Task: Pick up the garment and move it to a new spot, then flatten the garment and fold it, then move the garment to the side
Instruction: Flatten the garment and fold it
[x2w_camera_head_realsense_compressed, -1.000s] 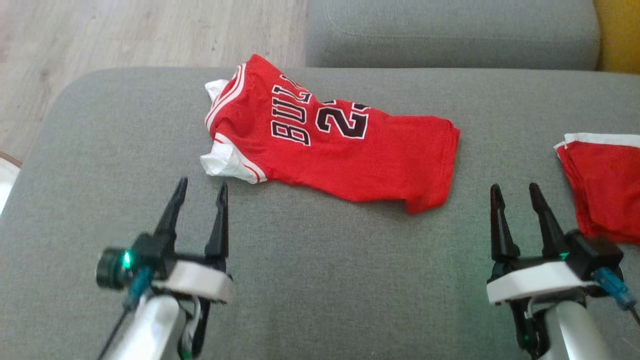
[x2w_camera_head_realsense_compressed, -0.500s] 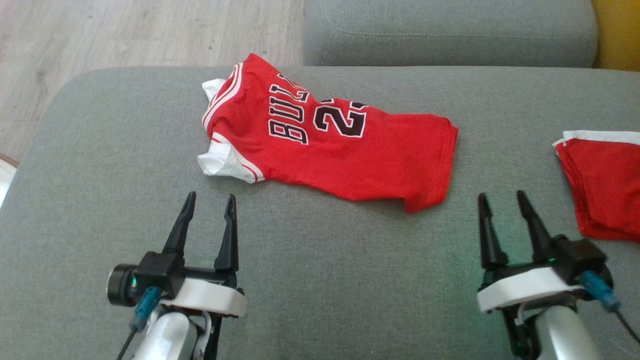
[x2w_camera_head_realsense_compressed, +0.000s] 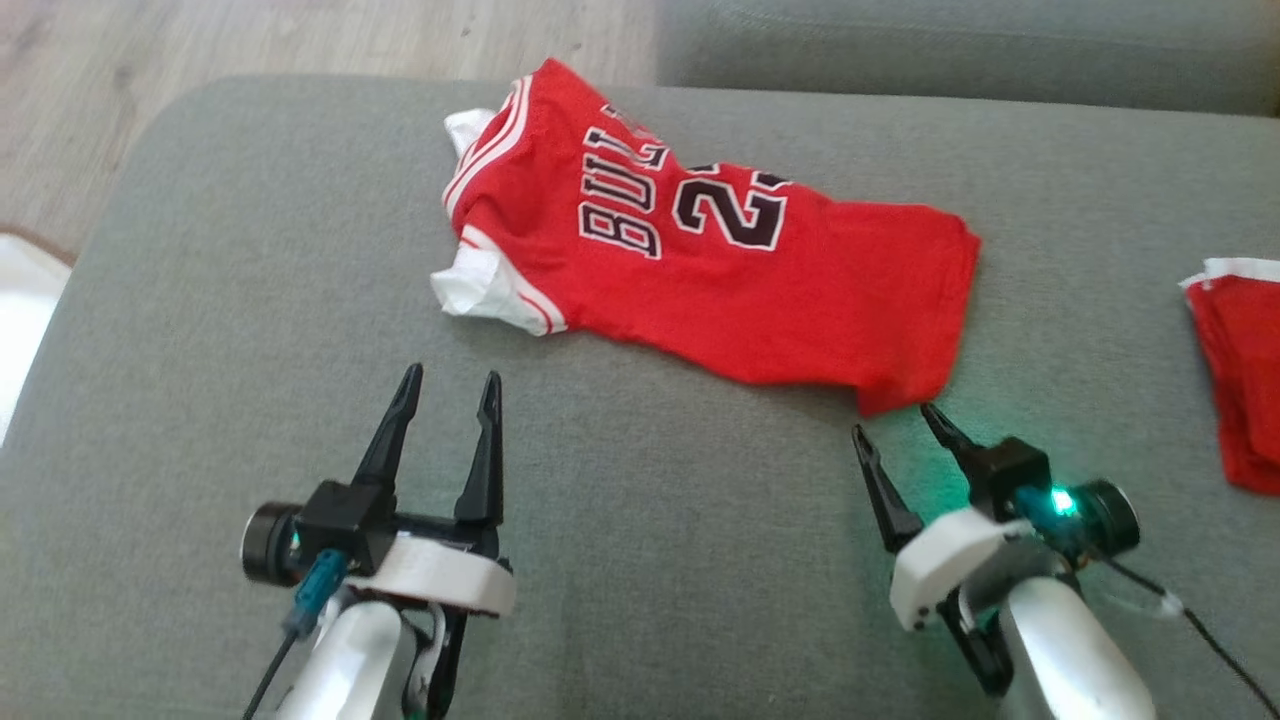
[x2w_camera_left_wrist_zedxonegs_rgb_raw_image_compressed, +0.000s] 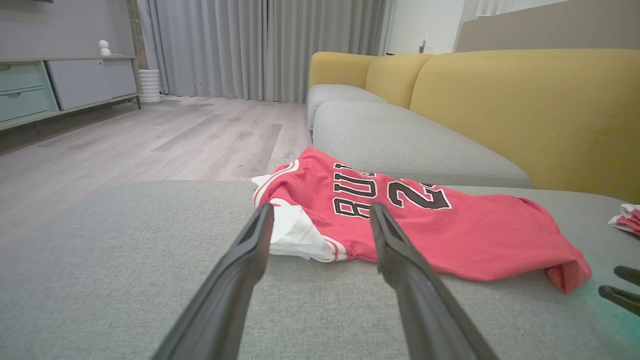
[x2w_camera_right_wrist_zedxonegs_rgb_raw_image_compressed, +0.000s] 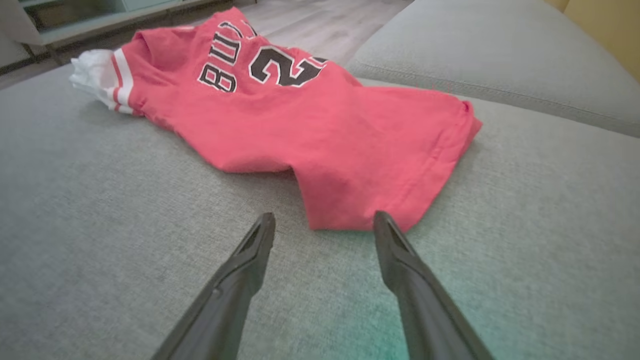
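One red jersey (x2w_camera_head_realsense_compressed: 720, 290), crumpled, on grey cushion (x2w_camera_head_realsense_compressed: 250, 250)

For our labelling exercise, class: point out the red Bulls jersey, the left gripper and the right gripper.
red Bulls jersey (x2w_camera_head_realsense_compressed: 800, 300), head view, plain red body.
left gripper (x2w_camera_head_realsense_compressed: 452, 372), head view, midway between fingertips.
right gripper (x2w_camera_head_realsense_compressed: 891, 419), head view, midway between fingertips.

Soft, even daylight, bright, no glare. Faint shadow under garment (x2w_camera_head_realsense_compressed: 760, 290) near edge. Green LED glow on sofa (x2w_camera_head_realsense_compressed: 700, 510) by right end effector (x2w_camera_head_realsense_compressed: 891, 419). Head view slightly soft. Wrist views blur at bottom edge, reds washed pinkish.
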